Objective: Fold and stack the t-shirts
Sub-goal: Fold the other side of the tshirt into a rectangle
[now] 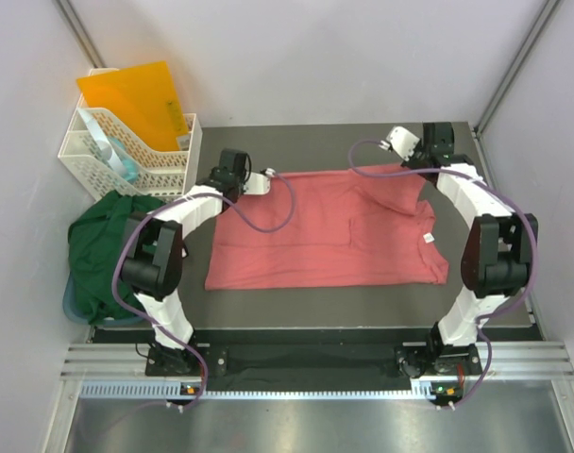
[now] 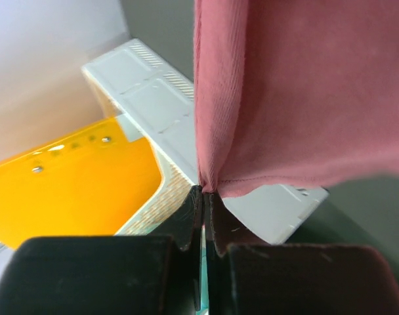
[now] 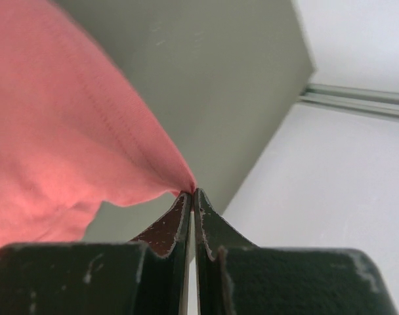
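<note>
The left jaws and right jaws each pinch a far corner of the salmon-pink t-shirt (image 1: 325, 231); the dark green t-shirt (image 1: 103, 250) lies heaped at the surface's left edge.

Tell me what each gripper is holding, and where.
Both hold the pink shirt: the left gripper pinches its far left corner, the right gripper its far right corner, each right at the edge.

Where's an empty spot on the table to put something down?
There are two bare strips of table. One runs along the near edge, in front of the pink shirt. The other is at the far side, between that shirt and the back wall. The left is crowded with the green shirt, white basket and orange folder.
</note>
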### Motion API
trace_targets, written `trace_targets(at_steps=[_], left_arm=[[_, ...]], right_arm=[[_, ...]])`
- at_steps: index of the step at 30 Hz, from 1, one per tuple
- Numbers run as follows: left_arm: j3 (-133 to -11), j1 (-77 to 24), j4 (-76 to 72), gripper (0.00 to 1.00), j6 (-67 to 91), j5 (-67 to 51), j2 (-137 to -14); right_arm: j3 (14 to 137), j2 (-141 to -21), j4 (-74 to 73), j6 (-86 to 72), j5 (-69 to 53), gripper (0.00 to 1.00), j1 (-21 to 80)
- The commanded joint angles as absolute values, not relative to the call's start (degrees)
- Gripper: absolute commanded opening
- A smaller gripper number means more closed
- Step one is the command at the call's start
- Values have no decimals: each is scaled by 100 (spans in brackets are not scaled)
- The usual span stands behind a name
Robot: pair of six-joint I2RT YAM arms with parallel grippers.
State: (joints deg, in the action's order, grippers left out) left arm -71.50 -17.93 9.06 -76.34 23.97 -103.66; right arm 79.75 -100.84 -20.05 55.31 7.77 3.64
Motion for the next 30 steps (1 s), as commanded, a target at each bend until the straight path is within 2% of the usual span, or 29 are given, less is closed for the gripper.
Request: trace_targets(at_steps=[1,7,15,24,30], left_arm=[[-6909,-1635,1371,0,-7708,2303,-9871],[-6557,-1573,2152,0,-7699,1750,-9457],[-6355,-1556,2795,0,-7647,1292,-9290],[-6372,-1564,3146,0,-7673,1099,-9273],[-6363,-1564,3585,0,-7743,888,-9237]], right_arm=[[7814,-9466,-3215,5923,185,0,369],[7541,-9062,-4094,6310,35,0,246],[7857,-8965,-5526,6801,-413,0,176],[8665,-9079,-6458,7162,-448,0,62],[8736,-9114,-6908,7461,-360,0,62]])
